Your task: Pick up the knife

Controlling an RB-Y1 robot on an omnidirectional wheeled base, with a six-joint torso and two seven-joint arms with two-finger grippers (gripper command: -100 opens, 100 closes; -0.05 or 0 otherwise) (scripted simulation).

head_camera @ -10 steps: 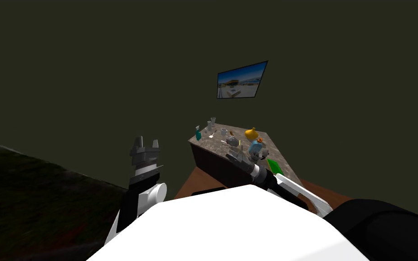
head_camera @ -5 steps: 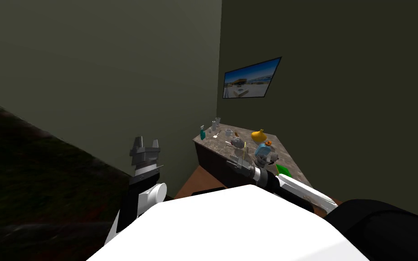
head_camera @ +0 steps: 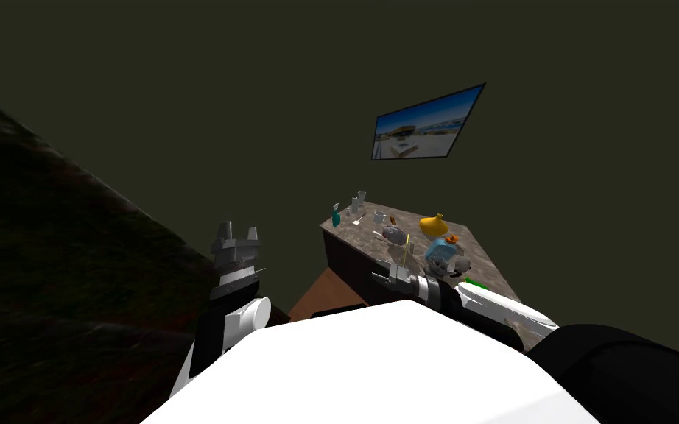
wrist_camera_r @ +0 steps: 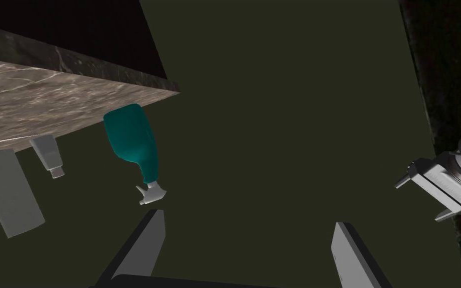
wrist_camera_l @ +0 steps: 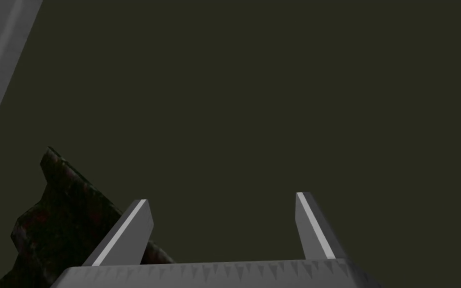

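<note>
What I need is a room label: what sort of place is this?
Likely a kitchen: a stone-patterned counter holds a teal spray bottle and a yellow vessel; a framed picture hangs above.

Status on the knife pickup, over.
Left hand open, empty, raised aside. Right hand open, empty, by the grey-brown marble countertop. Knife too small to pick out among the clutter. Teal spray bottle ahead of right hand.

Dim, shadowless render: walls [head_camera: 183,88] murky olive, the framed picture [head_camera: 426,124] brightest, head view slanted.
</note>
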